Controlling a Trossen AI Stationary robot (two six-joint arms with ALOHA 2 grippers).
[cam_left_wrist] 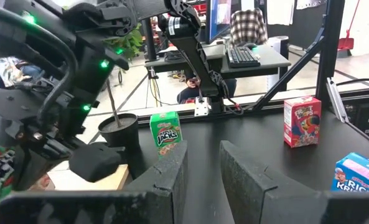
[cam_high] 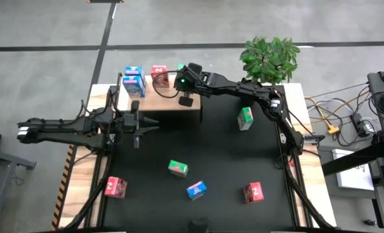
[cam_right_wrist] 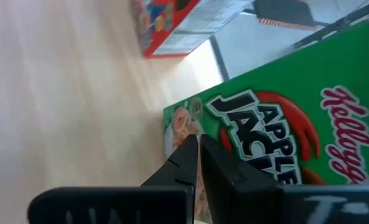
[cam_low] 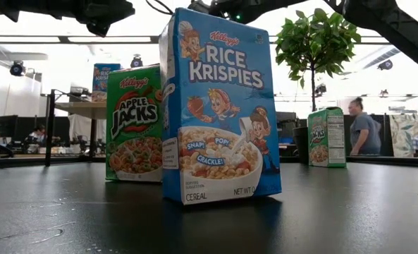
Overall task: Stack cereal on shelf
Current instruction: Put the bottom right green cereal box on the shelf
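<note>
The pale wooden shelf (cam_high: 159, 100) stands at the table's far side. On it are two blue cereal boxes (cam_high: 133, 81), a red one (cam_high: 159, 74) and a green Apple Jacks box (cam_right_wrist: 284, 118), mostly hidden under my right arm in the high view (cam_high: 180, 67). My right gripper (cam_right_wrist: 200, 146) is over the shelf (cam_high: 186, 79), its fingers shut, right in front of the green box's printed front. My left gripper (cam_left_wrist: 203, 165) is open and empty over the mat, just near of the shelf (cam_high: 140, 131). My right gripper's shut fingertips (cam_right_wrist: 190, 146) stand against the green box's printed front near one corner (cam_right_wrist: 181, 121), coming from above at a slant. I cannot tell whether they touch the box. My left gripper touches nothing.
On the black mat (cam_high: 217, 149) stand two green boxes (cam_high: 245, 118) (cam_high: 177, 168), a blue box (cam_high: 196, 189) and two red boxes (cam_high: 116, 187) (cam_high: 253, 191). A potted plant (cam_high: 270, 58) stands at the far right corner. People show in the room beyond the table (cam_low: 364, 134).
</note>
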